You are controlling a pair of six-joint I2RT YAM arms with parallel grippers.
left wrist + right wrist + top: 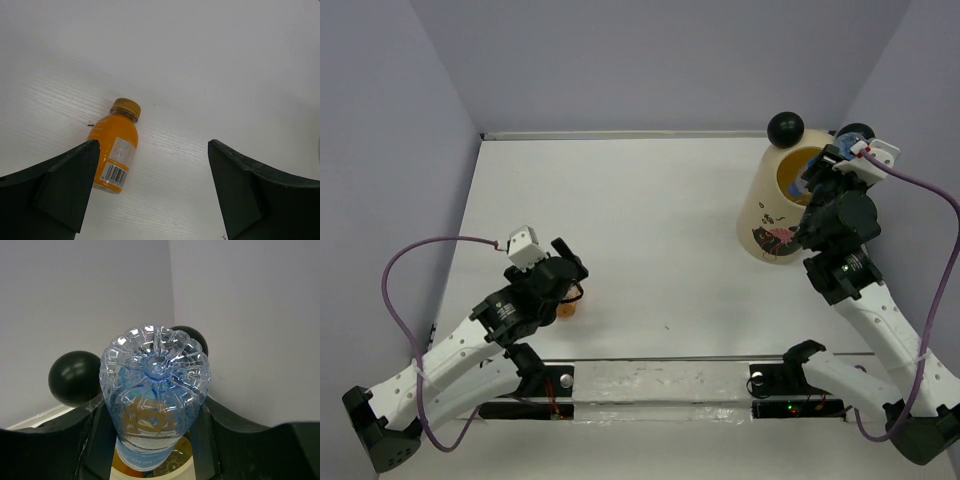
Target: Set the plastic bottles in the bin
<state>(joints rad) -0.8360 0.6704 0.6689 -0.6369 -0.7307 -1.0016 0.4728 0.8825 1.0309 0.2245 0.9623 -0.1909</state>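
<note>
Right tool (152,437) clamps clear bottle (155,390) over bin (765,205); left tool (152,190) gapes above white table (640,220), lilac walls (650,60).

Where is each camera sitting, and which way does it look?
Top: above and behind the arms, looking down on the table; both arms and the bin show.
Left wrist: looks down at a lying orange bottle; open left gripper shows.
Right wrist: faces the far corner over the bin; right gripper holds a clear bottle, base toward camera.
Shared: top and left wrist both show the orange bottle.
</note>
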